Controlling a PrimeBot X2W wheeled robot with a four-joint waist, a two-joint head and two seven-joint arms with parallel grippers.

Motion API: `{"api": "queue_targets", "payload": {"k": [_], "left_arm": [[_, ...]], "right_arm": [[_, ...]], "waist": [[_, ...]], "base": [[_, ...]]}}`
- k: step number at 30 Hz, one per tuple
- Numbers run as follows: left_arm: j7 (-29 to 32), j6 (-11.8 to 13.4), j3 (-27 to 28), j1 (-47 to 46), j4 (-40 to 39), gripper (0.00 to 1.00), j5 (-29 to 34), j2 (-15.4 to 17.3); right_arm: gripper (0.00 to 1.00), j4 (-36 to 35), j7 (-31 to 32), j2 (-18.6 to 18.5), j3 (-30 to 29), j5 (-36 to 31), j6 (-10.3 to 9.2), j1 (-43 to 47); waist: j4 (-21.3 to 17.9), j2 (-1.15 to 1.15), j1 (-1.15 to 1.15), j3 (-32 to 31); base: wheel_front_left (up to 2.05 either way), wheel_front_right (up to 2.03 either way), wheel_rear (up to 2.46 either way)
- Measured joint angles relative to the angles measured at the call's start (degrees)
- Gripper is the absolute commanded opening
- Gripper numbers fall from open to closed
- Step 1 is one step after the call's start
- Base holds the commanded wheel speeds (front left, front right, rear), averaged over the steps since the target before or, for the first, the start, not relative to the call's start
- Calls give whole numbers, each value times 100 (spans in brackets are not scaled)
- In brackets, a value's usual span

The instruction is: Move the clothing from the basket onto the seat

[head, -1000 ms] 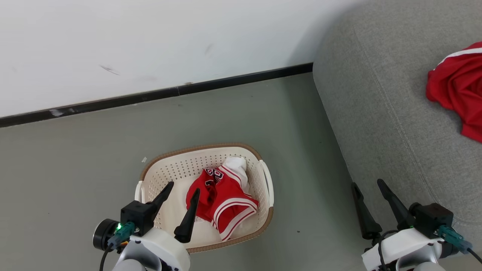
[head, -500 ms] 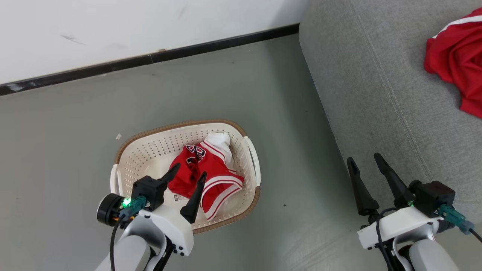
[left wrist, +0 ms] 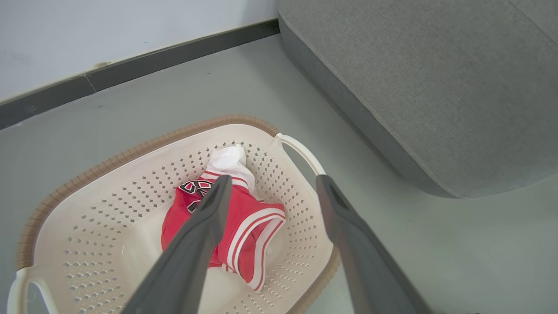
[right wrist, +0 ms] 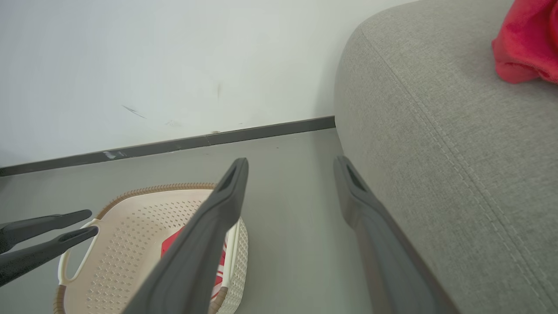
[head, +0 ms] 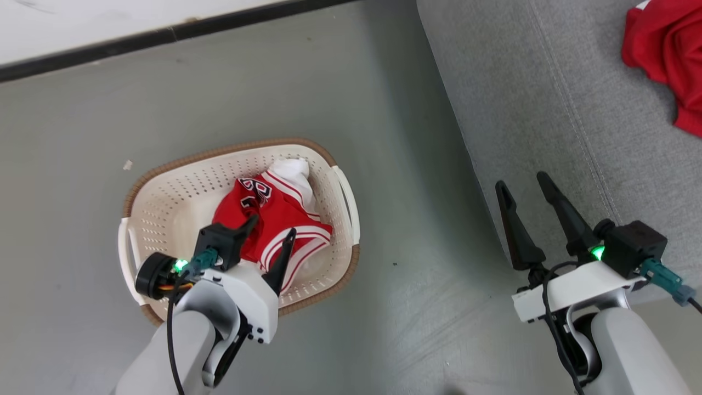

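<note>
Red cloth with white stripes, black-and-white lettering and a white end, the clothing (head: pixel 271 216) lies bunched in the right half of the basket (head: pixel 181 164), left of centre in the head view. The basket's cream perforated wall and its white right handle (head: pixel 346 203) stand between this garment and the seat (head: pixel 521 82), with a strip of grey floor (head: pixel 395 164) between the basket and the seat. The grey upholstered seat takes up the right of the frame. A second red garment (head: pixel 663 49) already lies on it at the upper right edge.

The left gripper (head: pixel 272 225) hangs over the basket with its jaws spread wide and empty, one tip over the red cloth and the other at its striped hem. Whether it touches the fabric cannot be told. The right gripper (head: pixel 521 179) stands at the lower right, also wide open and holding nothing, its fingers pointing up along the seat's front edge. A small pale scrap (head: pixel 128 164) lies on the floor just left of the basket, and a dark baseboard (head: pixel 164 35) runs under the white wall (head: pixel 82 16) at the upper left.

A second ago the wall filled the top third, so the camera has tipped down. Against the basket, the left gripper has moved from the bare bottom onto the garment. Both jaws stay as wide as before.
</note>
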Motion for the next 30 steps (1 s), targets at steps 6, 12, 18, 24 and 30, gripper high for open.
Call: {"api": "queue_targets", "payload": {"k": [6, 12, 18, 24, 30], "left_arm": [[349, 108, 41, -293, 143, 100, 2, -2], [590, 233, 135, -519, 224, 100, 41, 37], [809, 354, 280, -701, 324, 100, 19, 79], [1004, 464, 339, -877, 389, 100, 4, 109], [1139, 565, 414, -1115, 452, 100, 8, 155]], "right_arm": [[100, -147, 0, 1, 85, 51, 0, -248], [100, -243, 0, 1, 221, 179, 0, -398], [100, -303, -1, 1, 325, 370, 0, -617], [100, -338, -1, 2, 421, 521, 0, -802], [100, -369, -14, 2, 489, 713, 0, -983]], "waist": [[-167, 0, 0, 365], [-307, 0, 0, 671], [-450, 0, 0, 963], [-597, 0, 0, 1236], [-742, 0, 0, 1484]], "base": [[0, 0, 0], [0, 0, 0], [0, 0, 0], [0, 0, 0], [0, 0, 0]]}}
